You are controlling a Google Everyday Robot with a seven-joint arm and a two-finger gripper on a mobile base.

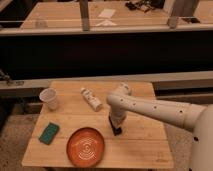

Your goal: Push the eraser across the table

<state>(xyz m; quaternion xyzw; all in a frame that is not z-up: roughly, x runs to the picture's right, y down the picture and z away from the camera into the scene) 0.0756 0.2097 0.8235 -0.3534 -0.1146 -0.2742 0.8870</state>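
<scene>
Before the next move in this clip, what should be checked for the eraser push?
1. Gripper low over the light wooden table, right of centre: ok.
2. Eraser touching the gripper: cannot tell; only a dark shape shows there.
3. Green rectangular block at image front left, far from the gripper: ok.
4. Round orange plate close beside the gripper, blocking that side: not ok.
5. White bottle lying behind the gripper, apart: ok.
6. White paper cup upright: ok.
</scene>
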